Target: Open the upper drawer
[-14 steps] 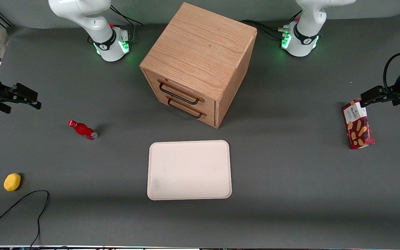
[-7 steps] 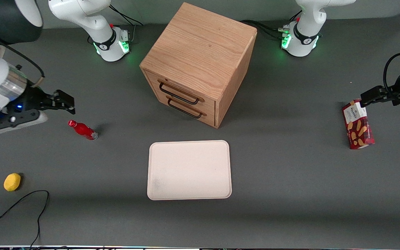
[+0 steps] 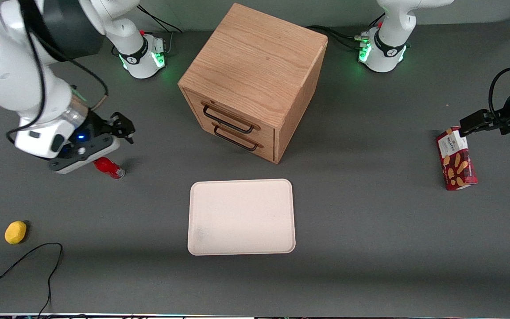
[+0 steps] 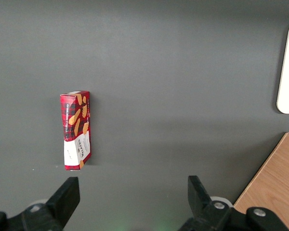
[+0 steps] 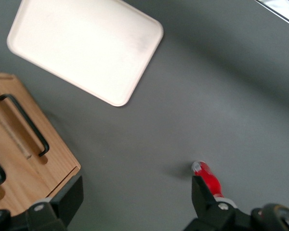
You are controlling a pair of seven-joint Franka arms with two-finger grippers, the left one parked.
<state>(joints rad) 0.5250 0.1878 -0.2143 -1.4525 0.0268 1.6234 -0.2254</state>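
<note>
front view: the upper drawer (image 3: 227, 116) sits closed in the oak cabinet (image 3: 255, 75) mid-table, its black handle (image 3: 227, 120) just above the bottom drawer's (image 3: 236, 141) identical one. the gripper (image 3: 122, 125), jaws apart, hovers well apart over a red bottle (image 3: 110, 169); a low approach could hook the wrong handle.

So the black two-finger gripper (image 3: 120, 126) is up above the grey table (image 3: 370, 248), jaws spread wide, with bare tabletop between it and the oak cabinet's upper drawer (image 3: 233, 114). Nothing sits in front of that drawer's thin black bar handle (image 3: 227, 120). The small red bottle (image 3: 109, 167) lies right under the wrist. The cream rectangular tray (image 3: 241, 217) sits nearer the front camera, off that path.
</note>
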